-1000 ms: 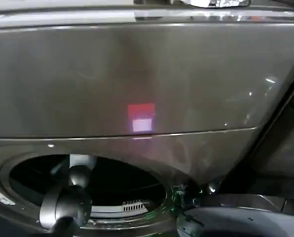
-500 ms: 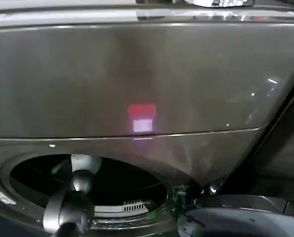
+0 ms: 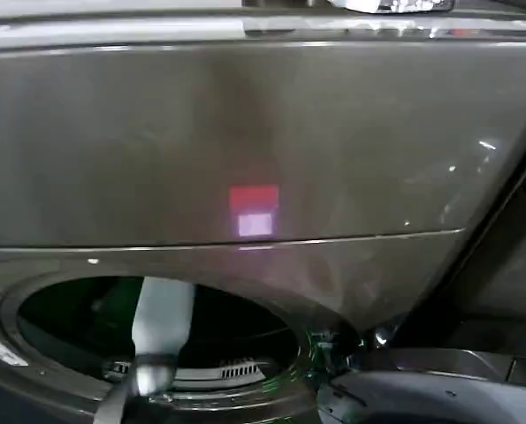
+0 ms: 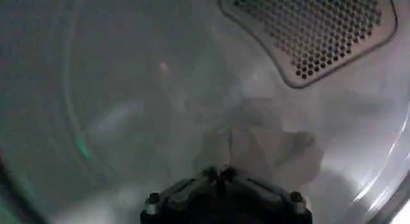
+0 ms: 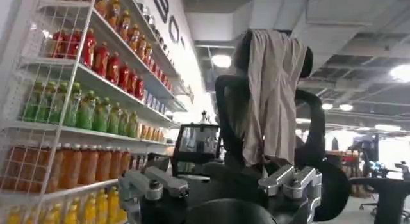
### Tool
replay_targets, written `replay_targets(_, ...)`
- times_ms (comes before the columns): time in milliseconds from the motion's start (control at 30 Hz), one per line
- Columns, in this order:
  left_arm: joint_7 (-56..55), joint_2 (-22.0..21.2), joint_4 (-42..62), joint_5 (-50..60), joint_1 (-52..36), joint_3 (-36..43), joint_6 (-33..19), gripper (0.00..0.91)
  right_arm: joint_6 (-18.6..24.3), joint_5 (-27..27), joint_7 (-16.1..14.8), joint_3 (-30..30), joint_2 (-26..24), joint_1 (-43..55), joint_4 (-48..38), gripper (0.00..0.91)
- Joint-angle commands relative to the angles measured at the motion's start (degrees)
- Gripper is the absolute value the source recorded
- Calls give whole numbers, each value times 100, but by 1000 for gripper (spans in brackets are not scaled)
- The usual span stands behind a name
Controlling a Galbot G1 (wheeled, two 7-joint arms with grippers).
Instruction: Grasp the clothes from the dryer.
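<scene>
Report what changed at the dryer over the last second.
The left arm drew back toward the opening of the dryer drum; its elbow joint dropped toward the rim. The left gripper sits at the clothes. The dryer and the right arm stayed put.

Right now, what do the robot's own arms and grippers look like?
The left arm is a smooth, pale grey-white cylinder ending in a rounded joint. The left gripper is black, with dark angled links and round bolt heads on its body. The right gripper has silver-grey metal finger links with round bolts on a black rounded base. No cables or markings are discernible.
</scene>
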Motion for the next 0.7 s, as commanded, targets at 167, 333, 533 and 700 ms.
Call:
replay_targets(167,-576,-239,-746,-1299,732,233,183,0,99,12,-3,-29,18,-5,-31,907)
replay_targets(333,-478,-159,-617,-1291,657,209,198,0,118,-10,-20,-57,16,10,-43,907)
replay_targets(533,-350,-162,-500,-1243,642,215,159,0,-214,-58,154,-38,36,44,140,907)
replay_targets(700,-317,-148,-464,-1245,615,201,148,0,-250,-132,224,-67,-5,97,174,907)
